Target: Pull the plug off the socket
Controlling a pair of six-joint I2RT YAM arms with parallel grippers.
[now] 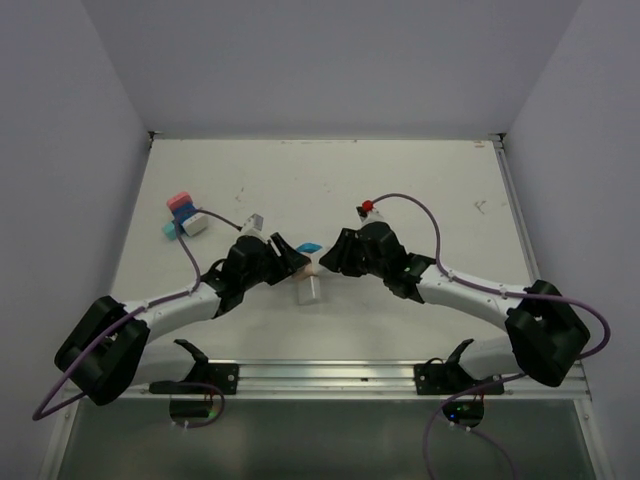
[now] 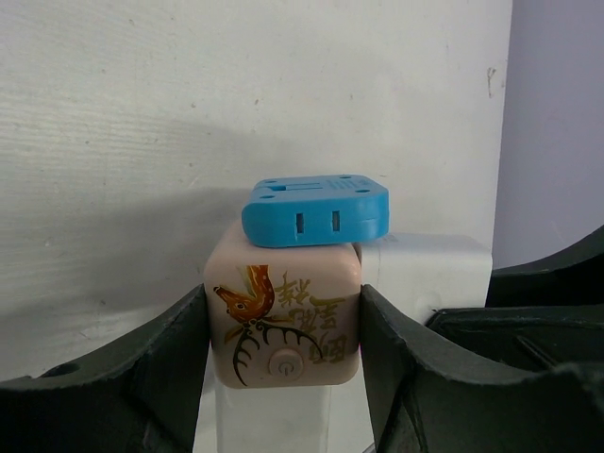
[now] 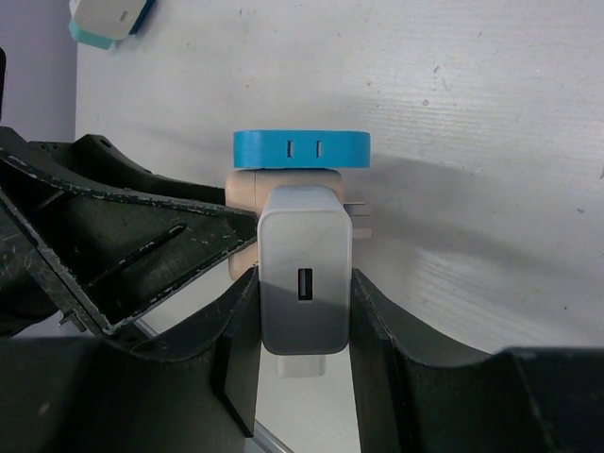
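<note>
A beige socket cube [image 2: 283, 316] with a deer print sits between the fingers of my left gripper [image 2: 283, 330], which is shut on its sides. A blue adapter [image 2: 316, 209] is on top of the cube. A white USB charger plug [image 3: 304, 274] is on the cube's side, and my right gripper [image 3: 304, 316] is shut on it. Metal prongs [image 3: 360, 221] show on the cube's side away from my left gripper. A second white block [image 2: 274, 415] hangs under the cube. In the top view both grippers meet at the cube [image 1: 301, 268] above mid-table.
A cluster of pink, teal and white adapters [image 1: 186, 216] lies at the back left with the left arm's purple cable passing over it. The purple arm cables loop over both arms. The table's raised edge [image 1: 505, 190] runs along the right.
</note>
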